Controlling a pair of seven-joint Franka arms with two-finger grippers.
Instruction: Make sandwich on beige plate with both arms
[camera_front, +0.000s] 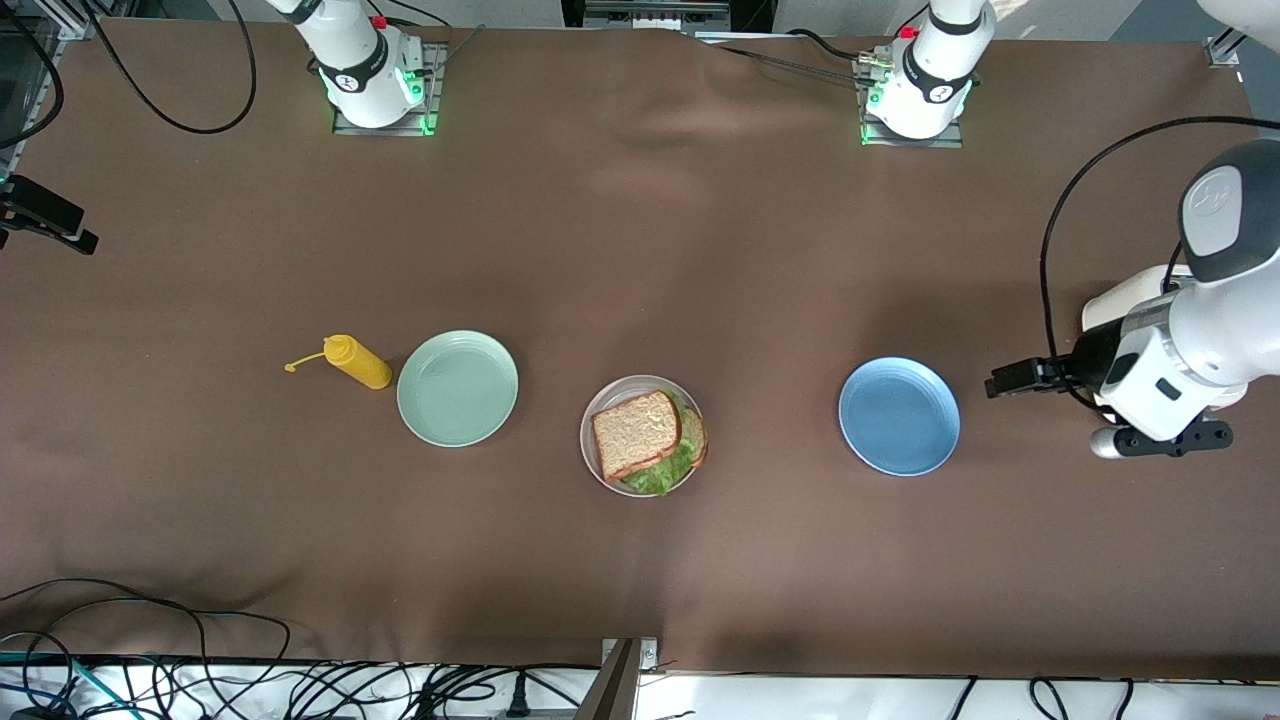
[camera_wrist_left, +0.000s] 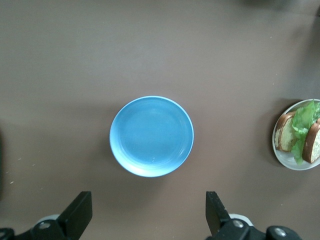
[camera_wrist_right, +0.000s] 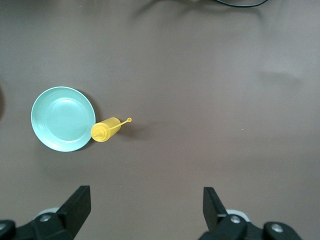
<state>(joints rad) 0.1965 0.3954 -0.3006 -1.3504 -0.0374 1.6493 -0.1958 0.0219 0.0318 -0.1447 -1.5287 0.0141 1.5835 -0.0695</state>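
Observation:
The sandwich (camera_front: 645, 432) lies on the beige plate (camera_front: 590, 455) at the middle of the table: a brown bread slice on top, green lettuce sticking out under it, a second slice showing below. The left wrist view catches the sandwich (camera_wrist_left: 302, 132) and the beige plate (camera_wrist_left: 290, 162) at its edge. My left gripper (camera_wrist_left: 148, 212) hangs open and empty high over the table, by the blue plate; it also shows as the left gripper (camera_front: 1010, 380) at the left arm's end. My right gripper (camera_wrist_right: 145, 207) is open and empty high over bare tablecloth at the right arm's end.
A blue plate (camera_front: 899, 416) lies empty toward the left arm's end. An empty mint green plate (camera_front: 457, 388) lies toward the right arm's end, with a yellow squeeze bottle (camera_front: 358, 362) on its side beside it. Cables (camera_front: 150, 640) run along the table edge nearest the front camera.

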